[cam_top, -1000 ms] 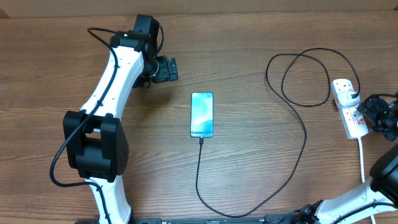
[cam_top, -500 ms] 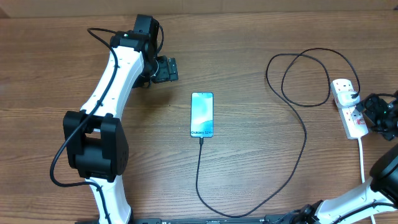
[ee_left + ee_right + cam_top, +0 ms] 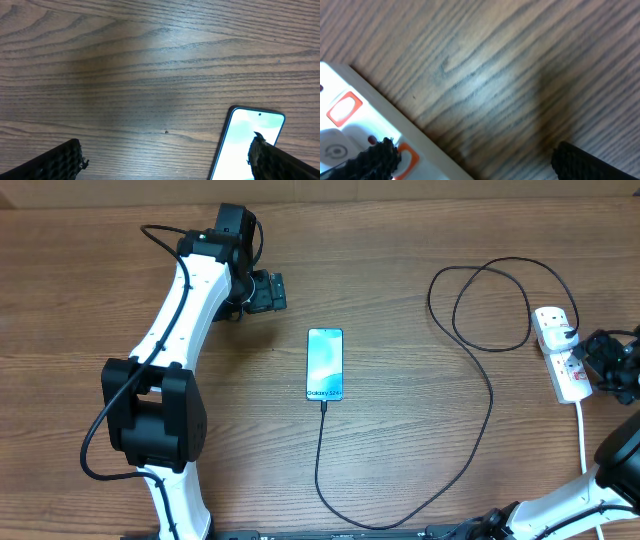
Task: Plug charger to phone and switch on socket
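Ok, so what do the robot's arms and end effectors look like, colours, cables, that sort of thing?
The left arm has rounded white links with chunky black joint housings, and a thin black cable loops alongside it. The right arm shows the same white and black. The left end effector and right end effector are black, and their fingers have a gridded texture.

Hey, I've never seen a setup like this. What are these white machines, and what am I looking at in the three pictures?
Those are two robot arms at a wooden table. One picture looks down from above. The other two come from a camera on each arm's wrist. The left gripper and the right gripper are both open and hold nothing. On the table lies a phone. A black cable runs from its bottom edge and loops over to a white power strip beside the right gripper.
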